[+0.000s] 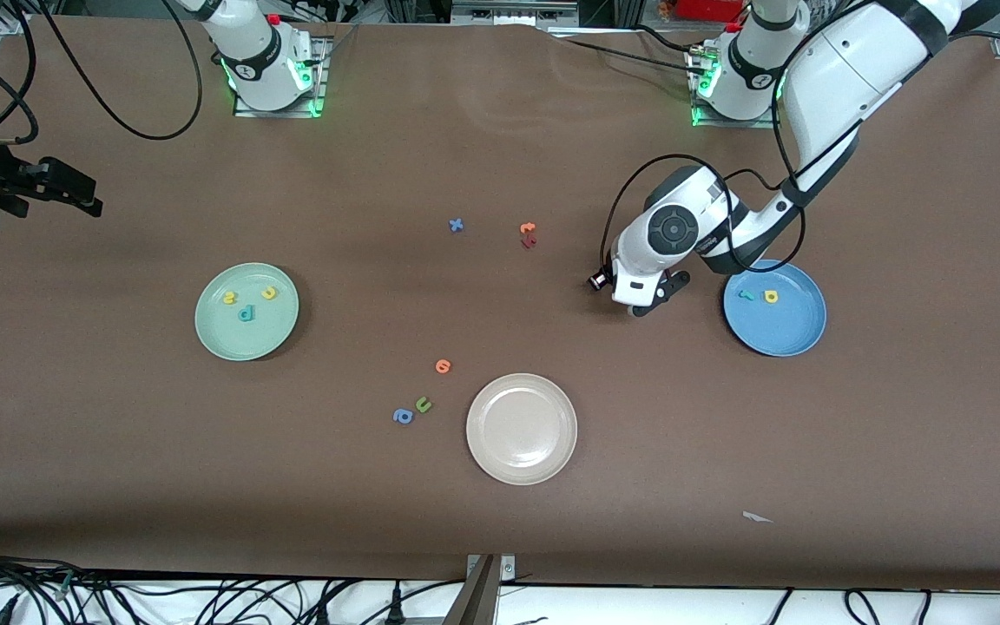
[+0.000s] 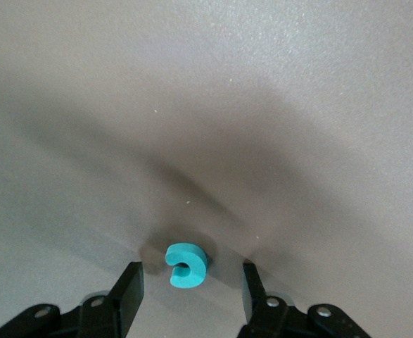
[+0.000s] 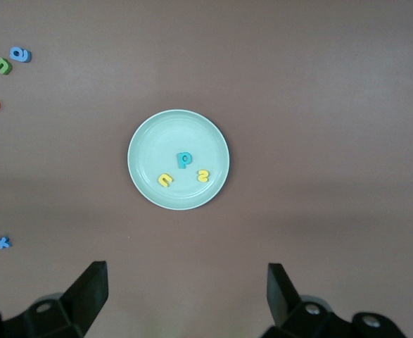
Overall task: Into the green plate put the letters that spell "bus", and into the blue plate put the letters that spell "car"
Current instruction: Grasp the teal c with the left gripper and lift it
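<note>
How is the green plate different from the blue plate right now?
The green plate is pale mint, while the blue plate is medium blue. The green plate holds three letters, two yellow and one teal, while the blue plate holds two, one teal and one yellow. The green plate lies toward the right arm's end of the table, the blue plate toward the left arm's. Both are round, plain and look the same size.

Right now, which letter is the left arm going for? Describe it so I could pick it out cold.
Start at the blue plate toward the left arm's end of the table. Beside it, on bare table, the left gripper is low with its jaws open on either side of a small teal "c". It is the only loose teal letter; the teal "r" already lies in that plate with a yellow "a".
</note>
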`<state>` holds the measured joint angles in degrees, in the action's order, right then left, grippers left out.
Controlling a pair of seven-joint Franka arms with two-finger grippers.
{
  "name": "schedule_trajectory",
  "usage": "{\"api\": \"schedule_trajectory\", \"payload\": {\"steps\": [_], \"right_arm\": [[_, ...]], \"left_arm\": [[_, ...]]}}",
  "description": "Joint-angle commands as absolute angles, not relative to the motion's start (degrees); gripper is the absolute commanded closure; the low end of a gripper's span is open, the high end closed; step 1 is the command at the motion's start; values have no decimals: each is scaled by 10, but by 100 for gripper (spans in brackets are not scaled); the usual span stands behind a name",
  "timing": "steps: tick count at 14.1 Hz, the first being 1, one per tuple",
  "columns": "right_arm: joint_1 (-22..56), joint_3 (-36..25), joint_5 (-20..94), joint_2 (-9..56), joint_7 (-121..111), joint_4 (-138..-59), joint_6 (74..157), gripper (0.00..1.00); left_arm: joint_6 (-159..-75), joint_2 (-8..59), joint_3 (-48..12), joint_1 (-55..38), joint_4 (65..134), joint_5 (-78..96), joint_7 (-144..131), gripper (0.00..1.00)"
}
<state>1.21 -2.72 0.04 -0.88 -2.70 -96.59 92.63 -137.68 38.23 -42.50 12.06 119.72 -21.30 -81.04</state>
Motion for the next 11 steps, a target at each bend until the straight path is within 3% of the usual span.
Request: {"api": "schedule_trajectory", "payload": {"steps": [1,6,11], "right_arm": [[6,-19,-8,-28,-33,-998,953,0],[4,-29,-4,-11,-34,-972,940,0],[8,-25,3,11,-28,-971,976,0]], "left_arm": [[-1393,396,-413,118,1194,-232,-826,36],[-1397,398,-407,115,1194,-233,-826,37],[-1396,398,-406,115,1194,-233,-824,68]]}}
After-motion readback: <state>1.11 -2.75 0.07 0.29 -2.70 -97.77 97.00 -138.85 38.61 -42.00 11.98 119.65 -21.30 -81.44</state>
